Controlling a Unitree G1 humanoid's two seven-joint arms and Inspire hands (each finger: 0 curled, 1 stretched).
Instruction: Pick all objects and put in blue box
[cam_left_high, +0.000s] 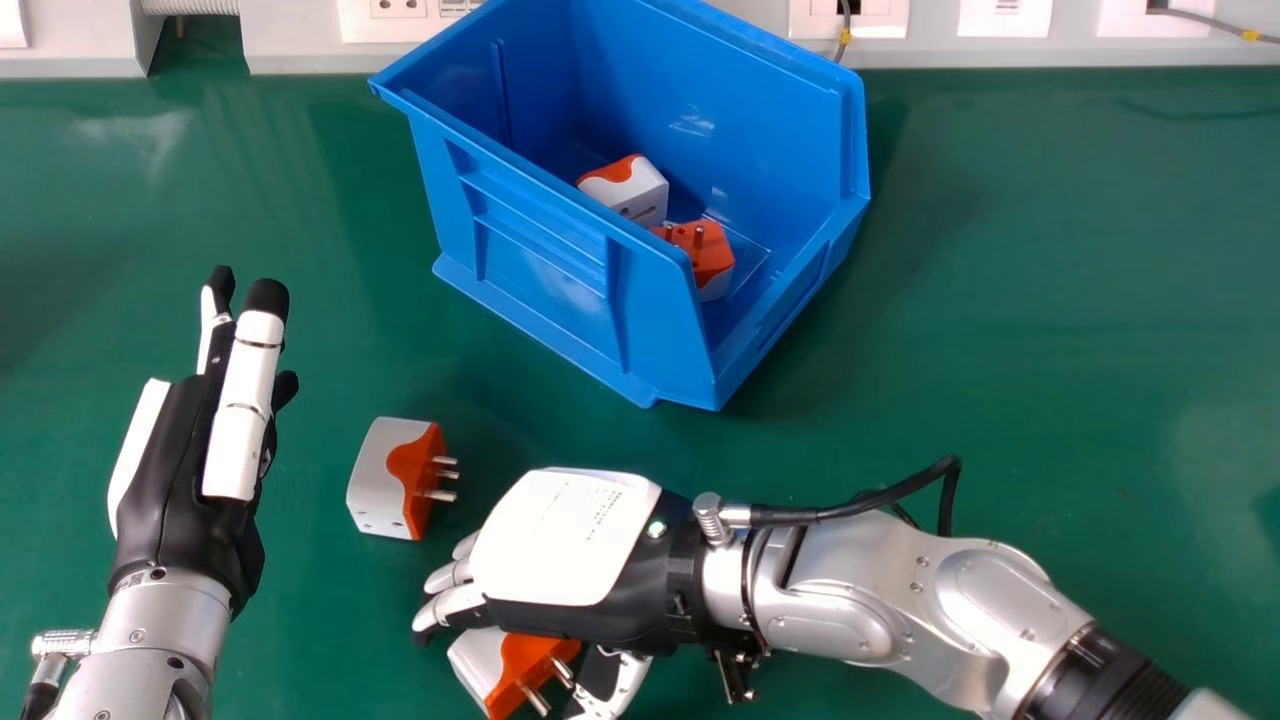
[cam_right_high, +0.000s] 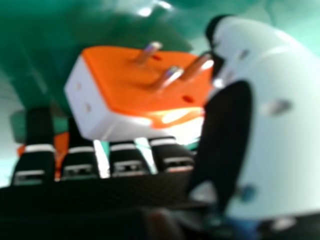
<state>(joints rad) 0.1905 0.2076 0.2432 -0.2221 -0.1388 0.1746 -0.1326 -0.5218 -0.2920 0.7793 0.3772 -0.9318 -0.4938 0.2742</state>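
Observation:
My right hand (cam_left_high: 570, 540) is low over the table, palm down, fingers extended across the top of a white-and-orange plug adapter (cam_left_high: 497, 668), thumb at its pin side. In the right hand view the adapter (cam_right_high: 145, 85) lies between the fingers and thumb of my right hand (cam_right_high: 272, 125), pins toward the thumb; a firm grip is not visible. A second adapter (cam_left_high: 385, 478) lies between my two hands. My left hand (cam_left_high: 180, 470) is open at the left, fingers pointing away. The blue box (cam_left_high: 540, 270) holds a white adapter (cam_left_high: 632, 195) and an orange-topped one (cam_left_high: 705, 255).
The green table (cam_left_high: 1050, 330) extends around the box. Along its back edge runs a white panel with sockets (cam_left_high: 392, 18) and cables. A black cable (cam_left_high: 860, 512) loops above my right wrist. The box's side wall stands high between the front adapters and its interior.

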